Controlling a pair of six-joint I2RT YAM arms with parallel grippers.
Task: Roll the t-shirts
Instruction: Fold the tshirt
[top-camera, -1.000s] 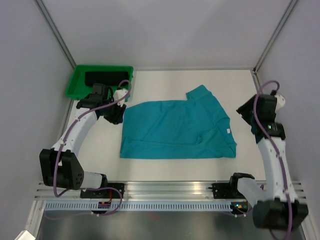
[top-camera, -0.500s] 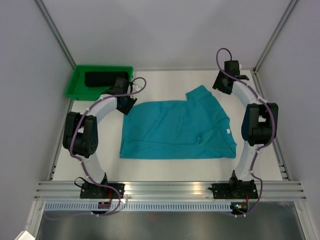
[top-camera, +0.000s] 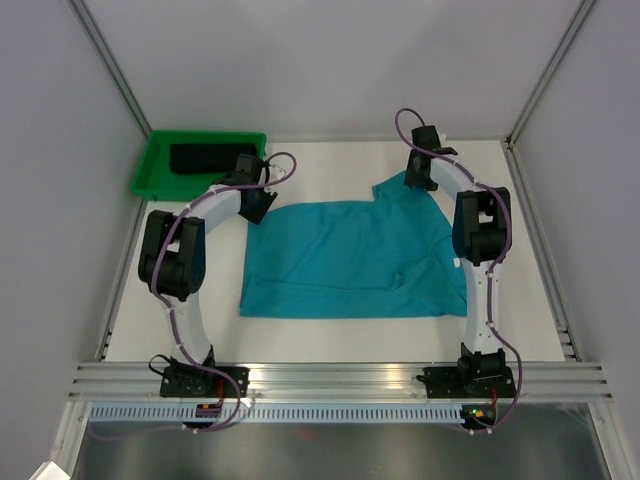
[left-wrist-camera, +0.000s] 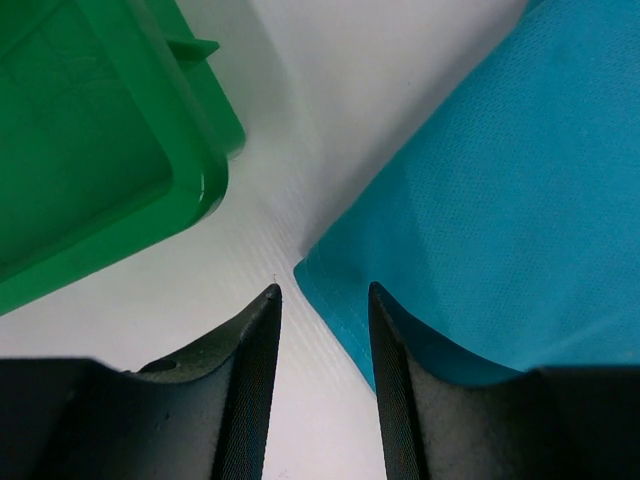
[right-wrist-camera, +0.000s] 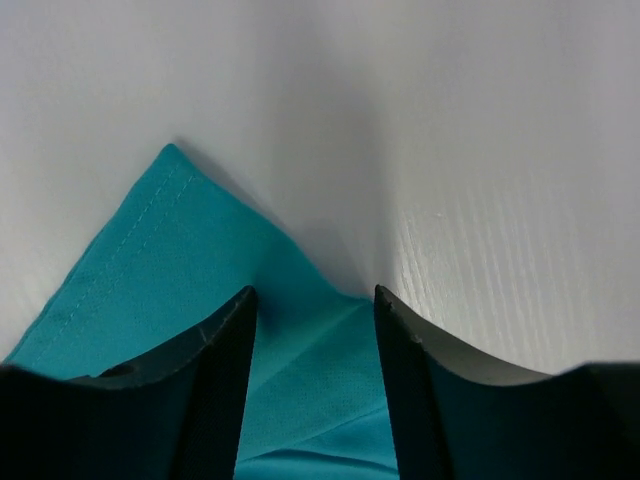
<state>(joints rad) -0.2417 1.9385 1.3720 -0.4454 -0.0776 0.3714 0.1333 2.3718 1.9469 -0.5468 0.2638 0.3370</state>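
T-shirt (top-camera: 350, 260) corner at left gripper (left-wrist-camera: 323, 290) mouth; sleeve seemingly between right gripper (right-wrist-camera: 314, 292) fingers.

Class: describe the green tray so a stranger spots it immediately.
Start at the white table and go to its far left corner. There sits the green tray, holding a black object. It is rigid bright-green plastic, unlike the flat teal t-shirt mid-table.

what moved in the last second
Both arms reached farther out. The left tool now straddles the far left corner of the shirt, and the right tool swung left to the sleeve. Both are open, and nothing is gripped. Shirt and tray stayed put.
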